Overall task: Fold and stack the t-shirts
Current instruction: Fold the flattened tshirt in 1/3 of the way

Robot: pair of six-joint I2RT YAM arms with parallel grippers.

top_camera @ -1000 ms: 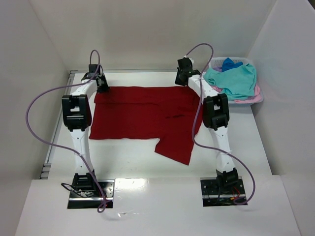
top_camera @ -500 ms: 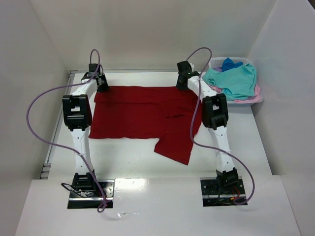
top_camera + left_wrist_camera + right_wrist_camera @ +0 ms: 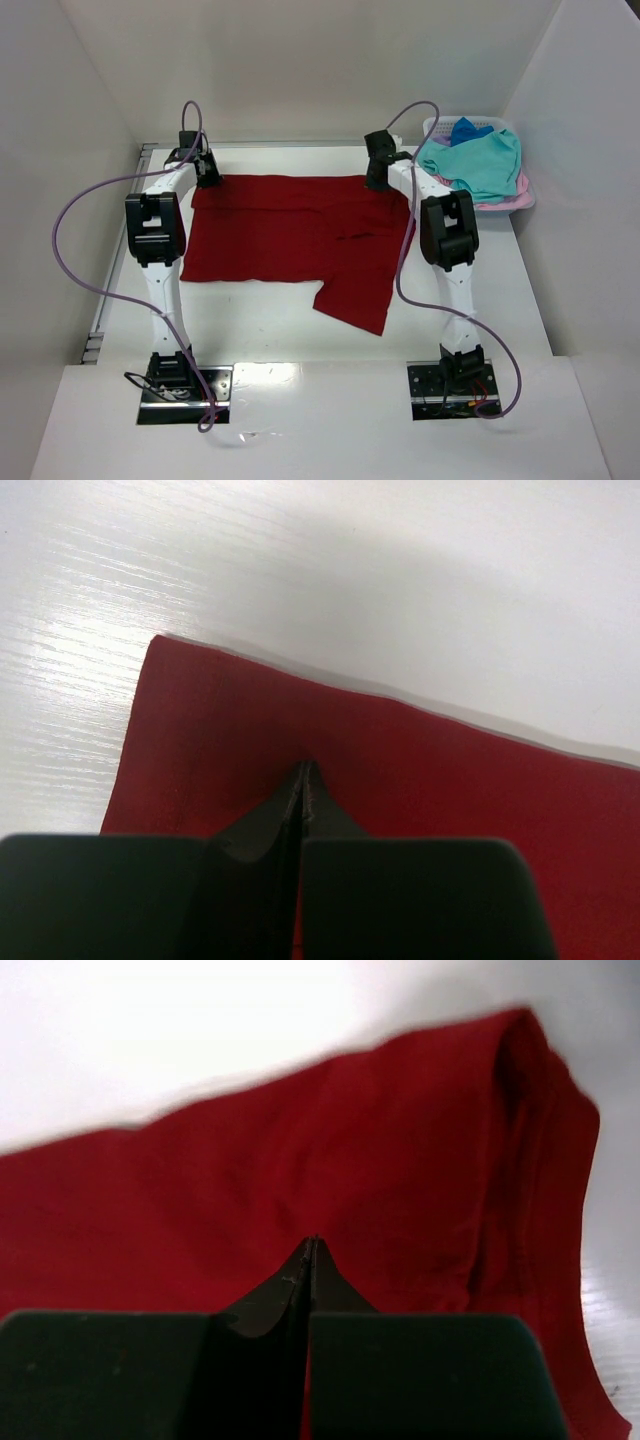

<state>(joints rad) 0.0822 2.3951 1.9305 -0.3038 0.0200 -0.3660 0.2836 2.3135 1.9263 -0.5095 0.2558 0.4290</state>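
Observation:
The large dark red t-shirt (image 3: pixel 280 230) lies spread flat on the white table, with one part hanging toward the near edge at the right. My left gripper (image 3: pixel 205 172) is at its far left corner; in the left wrist view (image 3: pixel 306 765) its jaws are shut, tips over the flat red cloth (image 3: pixel 420 770), with no cloth bunched between them. My right gripper (image 3: pixel 378 178) is at the far right corner; in the right wrist view (image 3: pixel 311 1240) its jaws are shut over the red cloth (image 3: pixel 380 1160). Teal (image 3: pixel 475 160), pink (image 3: pixel 505 200) and blue (image 3: pixel 465 130) shirts lie in the basket.
The pale slotted laundry basket (image 3: pixel 437 125) stands at the far right corner of the table (image 3: pixel 260 310). White walls close in the back and both sides. A folded double edge of red cloth (image 3: pixel 530 1160) runs down the right of the right wrist view.
My right gripper has moved a little right and down onto the shirt's far right corner. The left gripper and the shirt have not visibly moved.

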